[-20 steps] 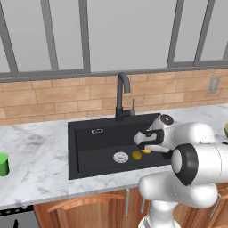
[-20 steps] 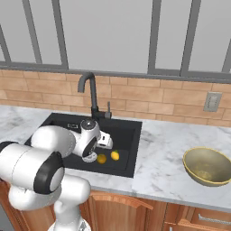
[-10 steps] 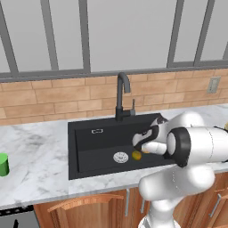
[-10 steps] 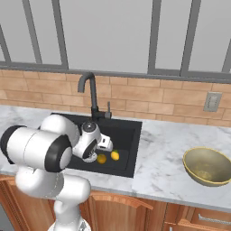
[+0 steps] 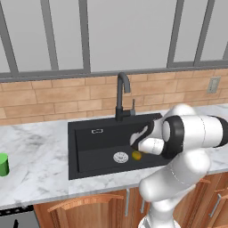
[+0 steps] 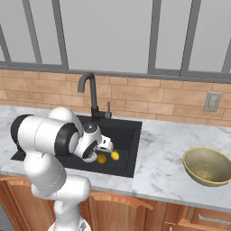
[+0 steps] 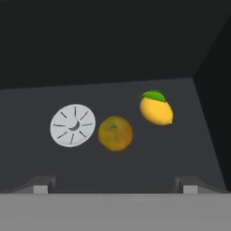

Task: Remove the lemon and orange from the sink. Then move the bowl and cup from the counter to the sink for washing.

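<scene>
The arm's own white bulk hid much of the sink [image 5: 89, 147] in both base views. From the left base view the gripper [image 5: 139, 139] was half buried against the forearm, and only one fruit, the orange [image 5: 136, 155], peeked out beside the silver drain [image 5: 120, 156]. From the right base view the orange and the lemon [image 6: 115, 155] lay side by side just past the hand, both small and hard to tell apart there. The hand view settled it: the orange sat just beside the drain, the lemon with its green leaf near it toward the basin's side wall, apart from both. The two finger tips [image 7: 41, 186] stood far apart at the bottom corners, spread wide and holding nothing, above the fruit.

The green cup [image 5: 3, 164] was cut off by the left edge, on the marble counter [image 5: 35, 147]. The bowl [image 6: 208, 166] rested on the counter well to the sink's right. Behind stood the black faucet [image 5: 122, 95], a brick backsplash [image 5: 53, 98], a wall outlet [image 6: 211, 101] and tall windows [image 5: 124, 31]; wooden cabinets [image 6: 135, 212] ran below.
</scene>
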